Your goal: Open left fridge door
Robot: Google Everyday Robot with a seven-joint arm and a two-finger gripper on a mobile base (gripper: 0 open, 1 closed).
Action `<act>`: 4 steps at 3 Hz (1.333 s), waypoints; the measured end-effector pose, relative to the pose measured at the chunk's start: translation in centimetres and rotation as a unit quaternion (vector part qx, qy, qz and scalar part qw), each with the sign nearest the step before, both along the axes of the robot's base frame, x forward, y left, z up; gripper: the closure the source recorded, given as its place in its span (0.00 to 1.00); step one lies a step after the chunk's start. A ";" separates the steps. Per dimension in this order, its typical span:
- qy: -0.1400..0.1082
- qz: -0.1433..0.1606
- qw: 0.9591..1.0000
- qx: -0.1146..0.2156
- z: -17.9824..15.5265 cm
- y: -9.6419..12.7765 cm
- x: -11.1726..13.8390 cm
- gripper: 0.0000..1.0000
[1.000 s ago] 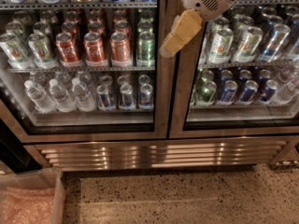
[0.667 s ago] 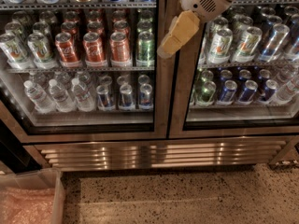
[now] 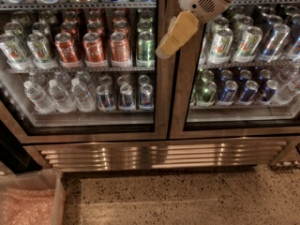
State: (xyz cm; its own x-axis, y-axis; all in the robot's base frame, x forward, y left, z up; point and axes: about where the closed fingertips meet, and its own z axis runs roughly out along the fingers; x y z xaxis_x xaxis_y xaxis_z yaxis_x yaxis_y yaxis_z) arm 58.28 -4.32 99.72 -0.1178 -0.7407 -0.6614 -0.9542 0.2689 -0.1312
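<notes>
**End effector at door seam, left fridge door closed**

We see the left fridge door (image 3: 84, 64) filling the left of the view, sitting flush with the right fridge door (image 3: 239, 78). Red cans (image 3: 96, 48) sit on the shelf above the water bottles (image 3: 58, 95) behind its glass. The end effector (image 3: 168, 43) hangs top centre, angled down-left over the steel frames where the doors meet. We can't tell whether it's open, or gripping anything. Steel grille (image 3: 159, 153) below, speckled floor (image 3: 187, 196) beneath.

Shelves (image 3: 79, 70): you get bright light from inside.
Grille (image 3: 159, 154): streaky glare.
Gripper (image 3: 165, 48): evenly lit, top centre.
Floor (image 3: 187, 198): dimmer.
</notes>
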 end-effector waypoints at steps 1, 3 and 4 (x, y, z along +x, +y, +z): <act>-0.001 0.000 1.000 0.000 0.0 -0.1 -0.2 0.00; -0.015 0.001 1.000 0.004 0.7 0.0 0.3 0.00; -0.020 0.001 1.000 0.005 0.9 0.0 0.4 0.00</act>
State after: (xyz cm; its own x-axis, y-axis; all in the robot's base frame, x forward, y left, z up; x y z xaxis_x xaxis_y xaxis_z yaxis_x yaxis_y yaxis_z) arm 58.65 -4.36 100.65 -0.0899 -0.7340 -0.6731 -0.9491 0.2680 -0.1656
